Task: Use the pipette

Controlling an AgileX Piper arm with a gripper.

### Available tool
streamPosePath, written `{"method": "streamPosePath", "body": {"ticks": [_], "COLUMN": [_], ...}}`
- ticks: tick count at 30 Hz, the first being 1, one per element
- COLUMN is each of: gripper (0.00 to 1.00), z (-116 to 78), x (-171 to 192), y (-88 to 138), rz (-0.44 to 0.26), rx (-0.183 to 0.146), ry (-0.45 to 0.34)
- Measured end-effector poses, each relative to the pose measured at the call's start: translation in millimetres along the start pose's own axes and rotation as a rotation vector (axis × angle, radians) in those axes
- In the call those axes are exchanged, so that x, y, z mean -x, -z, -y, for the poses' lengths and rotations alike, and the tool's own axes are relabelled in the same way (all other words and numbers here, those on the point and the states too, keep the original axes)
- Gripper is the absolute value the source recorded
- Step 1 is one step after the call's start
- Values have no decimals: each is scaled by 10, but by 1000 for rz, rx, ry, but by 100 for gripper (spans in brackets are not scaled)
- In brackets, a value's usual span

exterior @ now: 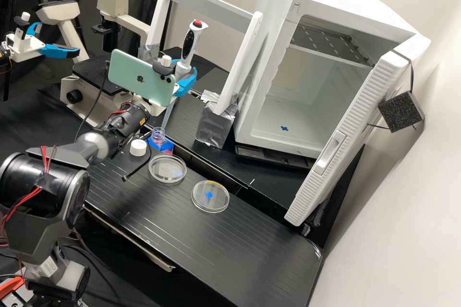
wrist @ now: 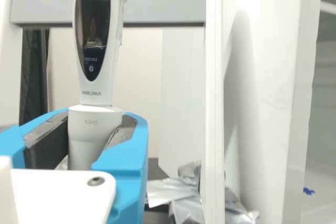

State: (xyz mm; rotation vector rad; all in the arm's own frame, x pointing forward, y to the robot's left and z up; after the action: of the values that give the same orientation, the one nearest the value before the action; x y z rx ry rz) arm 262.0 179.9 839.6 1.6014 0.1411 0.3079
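"Firstly, the tool [wrist: 100, 129]?"

"One, closed on the pipette [exterior: 193, 41], parted only by the width of its lower body."

"Lie of the pipette?"

"Head up, long axis near upright in the wrist view. Its tip [exterior: 168, 114] points down toward the bottle [exterior: 158, 135], ending close by the mouth; whether above, inside or behind, cannot tell."

"Arm [exterior: 102, 143]?"

"One, dark grey, stretched from the high view's lower left, its wrist raised over the surface [exterior: 201, 244]."

"Further items?"

"White cap [exterior: 138, 147], one, off, beside the bottle. Clear dishes, two: one near dish [exterior: 166, 170], one far dish [exterior: 210, 197]."

"Step in hand?"

"Filling from the bottle, I judge. Tip and mouth need lining up; a sideways drift could catch the rim."
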Motion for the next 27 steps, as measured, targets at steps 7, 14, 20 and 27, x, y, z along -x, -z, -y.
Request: {"method": "streamPosePath", "body": {"ticks": [7,14,20,27], "gripper": [0,0,0,0], "z": [92,172,302,375], "x": [143,371,453,467], "y": [-146,-204,-179,-142], "rz": [21,25,21,8], "rx": [-8,-63,-31,23], "ry": [-15,-115,-62,-33]}}
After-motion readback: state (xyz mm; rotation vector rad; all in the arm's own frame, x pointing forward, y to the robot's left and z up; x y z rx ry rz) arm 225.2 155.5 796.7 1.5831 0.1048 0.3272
